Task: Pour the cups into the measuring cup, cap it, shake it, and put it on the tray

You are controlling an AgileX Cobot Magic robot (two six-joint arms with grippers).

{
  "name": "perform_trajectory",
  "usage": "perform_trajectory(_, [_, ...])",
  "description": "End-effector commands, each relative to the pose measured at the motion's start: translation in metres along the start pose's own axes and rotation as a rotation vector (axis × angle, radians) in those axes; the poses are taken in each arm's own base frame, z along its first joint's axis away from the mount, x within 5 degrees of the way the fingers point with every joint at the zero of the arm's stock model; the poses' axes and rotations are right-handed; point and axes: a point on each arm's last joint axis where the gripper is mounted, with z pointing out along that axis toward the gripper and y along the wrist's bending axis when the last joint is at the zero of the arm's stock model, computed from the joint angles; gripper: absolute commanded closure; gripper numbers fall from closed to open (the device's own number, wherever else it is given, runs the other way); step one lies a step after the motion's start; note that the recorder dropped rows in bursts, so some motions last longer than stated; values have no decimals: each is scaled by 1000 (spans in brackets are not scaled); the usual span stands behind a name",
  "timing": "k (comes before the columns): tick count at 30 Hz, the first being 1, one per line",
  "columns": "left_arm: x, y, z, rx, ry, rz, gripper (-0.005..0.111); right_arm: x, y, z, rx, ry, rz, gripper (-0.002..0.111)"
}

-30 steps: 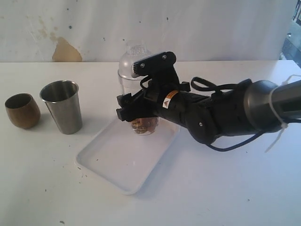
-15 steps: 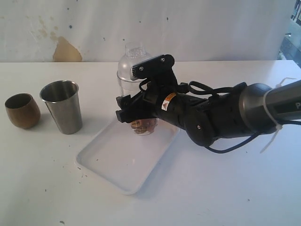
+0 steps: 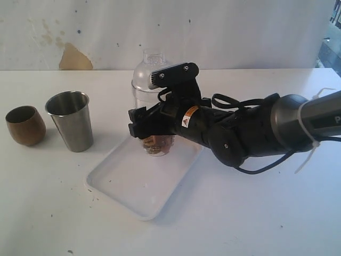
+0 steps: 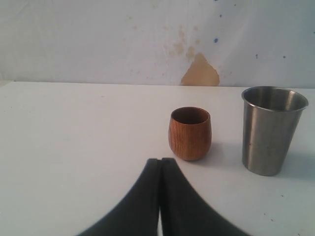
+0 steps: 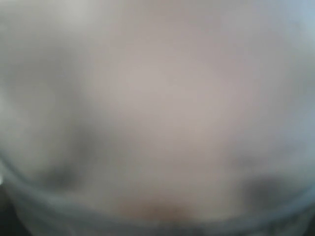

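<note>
My right gripper [image 3: 145, 127] is shut round the clear measuring cup [image 3: 156, 146], which has brown contents at its bottom and wears the clear dome cap [image 3: 146, 70]. The cup stands upright over the far end of the white tray [image 3: 133, 186]; I cannot tell whether it touches the tray. The right wrist view is a close blur of the measuring cup [image 5: 157, 123]. The steel tumbler [image 3: 70, 120] and the wooden cup [image 3: 25, 125] stand upright on the table to the left. My left gripper [image 4: 159, 160] is shut and empty, well short of the wooden cup [image 4: 190, 133], with the steel tumbler [image 4: 270, 130] beside it.
The white table [image 3: 256, 213] runs back to a stained wall [image 3: 74, 56]. My right arm [image 3: 250, 130] reaches in from the right edge across the tray's far corner. The left arm does not show in the exterior view.
My right gripper has carried the capped measuring cup a little to the left and slightly lower over the tray. The two cups and the tray have not moved.
</note>
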Motion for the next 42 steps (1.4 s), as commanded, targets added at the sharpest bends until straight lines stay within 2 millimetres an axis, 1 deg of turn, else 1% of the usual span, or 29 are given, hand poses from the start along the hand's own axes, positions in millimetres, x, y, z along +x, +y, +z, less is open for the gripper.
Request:
perform_trajectory(1, [1, 0, 0, 1, 2, 5, 107, -7, 3, -1, -19, -60, -6, 28])
perform_trajectory(4, [1, 0, 0, 1, 2, 5, 107, -7, 3, -1, -19, -65, -7, 28])
perform_trajectory(6, [1, 0, 0, 1, 2, 5, 107, -7, 3, -1, -19, -67, -9, 25])
perform_trajectory(7, [1, 0, 0, 1, 2, 5, 107, -8, 3, -1, -20, -74, -7, 16])
perform_trajectory(8, [1, 0, 0, 1, 2, 5, 107, -8, 3, -1, -20, -76, -7, 11])
perform_trajectory(9, [1, 0, 0, 1, 2, 5, 107, -8, 3, -1, -21, -76, 4, 3])
perform_trajectory(16, [1, 0, 0, 1, 2, 5, 107, -9, 3, -2, -20, -68, 3, 3])
perform_trajectory(19, [1, 0, 0, 1, 2, 5, 107, -23, 4, -12, -22, -87, 4, 3])
perform_trajectory(22, [1, 0, 0, 1, 2, 5, 107, -46, 7, -33, -28, -118, 3, 3])
perform_trajectory(23, [1, 0, 0, 1, 2, 5, 107, -51, 8, -37, -28, -121, 3, 4])
perform_trajectory(24, [1, 0, 0, 1, 2, 5, 107, -56, 8, -43, -28, -122, 3, 7])
perform_trajectory(26, [1, 0, 0, 1, 2, 5, 107, -65, 9, -55, -28, -118, 3, 14])
perform_trajectory(28, [1, 0, 0, 1, 2, 5, 107, -75, 10, -68, -27, -113, 3, 31])
perform_trajectory(29, [1, 0, 0, 1, 2, 5, 107, -78, 10, -74, -26, -104, 3, 40])
perform_trajectory(30, [1, 0, 0, 1, 2, 5, 107, -83, 11, -83, -25, -98, 3, 55])
perform_trajectory(31, [1, 0, 0, 1, 2, 5, 107, -85, 11, -89, -23, -79, 3, 65])
perform_trajectory(32, [1, 0, 0, 1, 2, 5, 107, -88, 11, -96, -22, -64, 3, 78])
perform_trajectory(33, [1, 0, 0, 1, 2, 5, 107, -91, 11, -106, -19, -42, -5, 89])
perform_trajectory(34, [1, 0, 0, 1, 2, 5, 107, -94, 11, -114, -17, -27, -14, 100])
perform_trajectory(35, [1, 0, 0, 1, 2, 5, 107, -98, 12, -123, -17, -18, -21, 107])
perform_trajectory(39, [1, 0, 0, 1, 2, 5, 107, -103, 12, -161, -14, 9, -22, 108])
perform_trajectory(42, [1, 0, 0, 1, 2, 5, 107, -98, 11, -191, -19, -32, -9, 108])
